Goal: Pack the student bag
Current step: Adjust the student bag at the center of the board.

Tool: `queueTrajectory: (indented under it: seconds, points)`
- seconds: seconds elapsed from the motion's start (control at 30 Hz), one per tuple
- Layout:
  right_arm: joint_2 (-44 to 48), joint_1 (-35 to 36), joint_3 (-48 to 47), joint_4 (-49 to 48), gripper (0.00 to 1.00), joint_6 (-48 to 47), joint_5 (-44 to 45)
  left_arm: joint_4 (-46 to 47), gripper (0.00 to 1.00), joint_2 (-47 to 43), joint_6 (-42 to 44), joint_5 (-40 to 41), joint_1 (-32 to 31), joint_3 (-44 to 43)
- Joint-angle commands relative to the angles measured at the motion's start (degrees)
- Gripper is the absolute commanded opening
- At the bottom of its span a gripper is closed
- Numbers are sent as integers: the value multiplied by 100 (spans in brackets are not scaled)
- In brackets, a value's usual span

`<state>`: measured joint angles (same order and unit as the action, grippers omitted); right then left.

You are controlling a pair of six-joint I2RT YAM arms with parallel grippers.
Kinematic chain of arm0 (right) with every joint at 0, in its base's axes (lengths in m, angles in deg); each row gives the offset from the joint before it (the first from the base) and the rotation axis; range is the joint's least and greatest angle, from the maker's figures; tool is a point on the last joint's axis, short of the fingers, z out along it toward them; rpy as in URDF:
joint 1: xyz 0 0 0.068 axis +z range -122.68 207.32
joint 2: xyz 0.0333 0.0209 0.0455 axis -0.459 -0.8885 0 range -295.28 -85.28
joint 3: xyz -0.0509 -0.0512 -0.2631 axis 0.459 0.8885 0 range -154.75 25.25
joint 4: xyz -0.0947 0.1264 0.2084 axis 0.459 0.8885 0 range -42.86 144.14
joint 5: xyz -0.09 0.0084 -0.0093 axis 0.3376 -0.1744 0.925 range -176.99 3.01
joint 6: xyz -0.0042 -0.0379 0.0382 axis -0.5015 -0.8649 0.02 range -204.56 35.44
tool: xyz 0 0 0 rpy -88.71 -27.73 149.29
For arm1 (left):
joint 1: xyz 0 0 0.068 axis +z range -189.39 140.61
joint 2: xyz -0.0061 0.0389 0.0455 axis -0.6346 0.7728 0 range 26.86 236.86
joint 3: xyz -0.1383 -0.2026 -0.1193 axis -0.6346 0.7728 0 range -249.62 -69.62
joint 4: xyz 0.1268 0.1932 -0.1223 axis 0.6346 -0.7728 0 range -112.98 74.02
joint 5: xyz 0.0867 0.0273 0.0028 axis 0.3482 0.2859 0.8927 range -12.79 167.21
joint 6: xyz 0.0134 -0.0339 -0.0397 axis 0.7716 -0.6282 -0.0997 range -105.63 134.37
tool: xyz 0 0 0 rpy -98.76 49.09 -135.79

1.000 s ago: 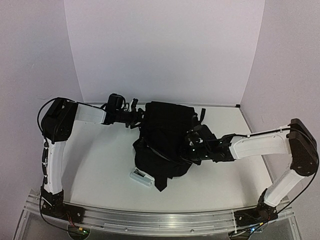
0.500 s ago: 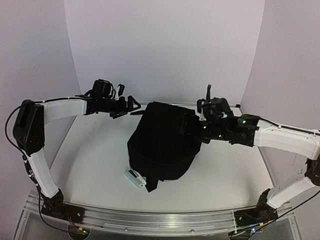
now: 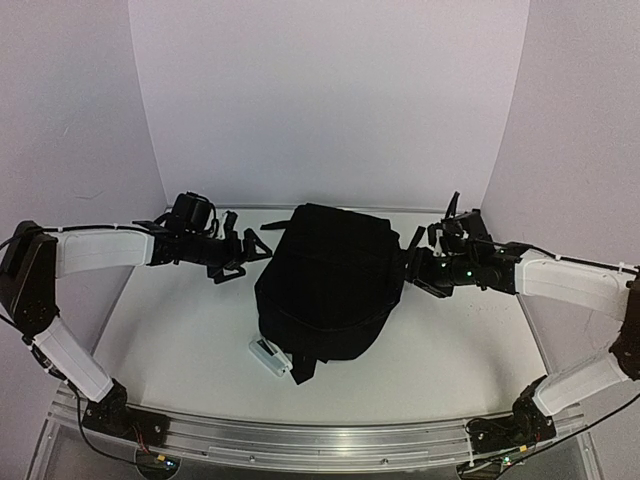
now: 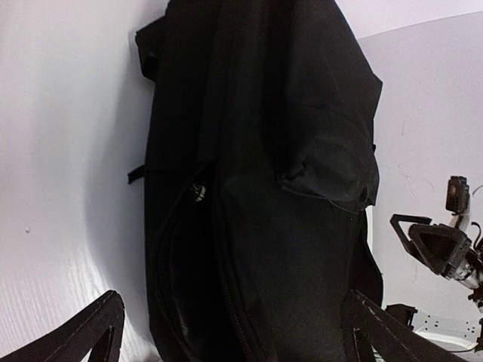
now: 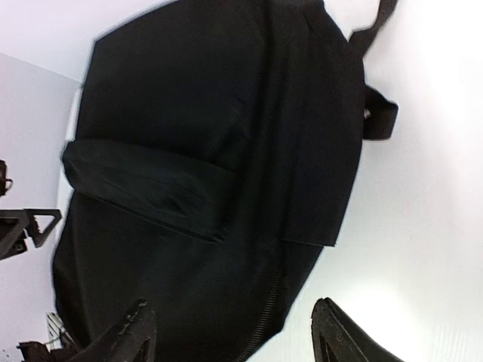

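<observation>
A white tabletop (image 3: pixel 470 340) spreads across the scene, backed by a plain white panel (image 3: pixel 330 100) with pale lilac walls (image 3: pixel 60 100) on either side. Toward its front, left of centre, lies a small white oblong item (image 3: pixel 266 354), too blurred to identify. A silver metal rail (image 3: pixel 320 438) runs along the near edge.

White item (image 3: pixel 268 357) beside student bag (image 3: pixel 325 285)
</observation>
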<state>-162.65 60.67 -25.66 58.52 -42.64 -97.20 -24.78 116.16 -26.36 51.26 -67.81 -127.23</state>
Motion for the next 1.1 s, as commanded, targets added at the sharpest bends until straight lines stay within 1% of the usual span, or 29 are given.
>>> queueTrajectory:
  seconds: [0.0, 0.07, 0.1, 0.13, 0.17, 0.27, 0.3, 0.37, 0.43, 0.47, 0.53, 0.6, 0.67, 0.7, 0.8, 0.9, 0.97, 1.07]
  points:
    - [-234, -11, 150, -427, 58, -48, -304, -169, 96, 127, -183, 222, -310, -251]
    - [-327, -10, 245, -443, 55, -35, -285, -336, 89, 286, -201, 375, -384, -324]
    - [-367, -11, 287, -453, 53, -24, -288, -369, 84, 362, -225, 421, -416, -336]
    - [-389, -10, 327, -474, 52, -4, -289, -361, 77, 437, -251, 437, -441, -332]
    - [-409, -11, 376, -499, 50, 15, -296, -322, 72, 492, -281, 427, -460, -318]
    - [-449, -7, 484, -553, 45, 50, -308, -142, 62, 618, -351, 368, -480, -299]
    - [-454, -7, 517, -562, 43, 65, -291, -96, 57, 647, -363, 363, -481, -306]
    - [-455, -10, 587, -583, 37, 87, -263, -48, 44, 708, -354, 381, -481, -347]
    - [-453, -10, 664, -652, 25, 151, -281, -4, 32, 754, -342, 424, -481, -367]
    - [-447, -10, 718, -713, 18, 205, -319, 28, 27, 783, -346, 432, -485, -372]
    - [-412, -3, 867, -904, 9, 352, -470, 91, 19, 860, -334, 445, -477, -410]
    - [-378, -3, 1060, -1270, 2, 507, -663, 131, 10, 959, -294, 470, -469, -482]
    - [-380, 6, 1225, -1546, 0, 641, -828, 123, 2, 1041, -244, 552, -432, -559]
    - [-388, 7, 1289, -1660, 0, 703, -904, 147, 0, 1065, -224, 582, -378, -588]
    - [-385, 67, 1490, -1984, 0, 873, -1085, 315, 0, 1081, -185, 583, -117, -639]
    - [-474, 233, 1576, -2234, 0, 1000, -1184, 640, 0, 1167, -110, 284, 242, -743]
    - [-630, 433, 1522, -2332, 0, 1067, -1166, 770, 0, 1305, 90, 3, 392, -944]
    - [-960, 772, 1419, -2658, 0, 1306, -1140, 664, 0, 1609, 463, -265, 514, -1392]
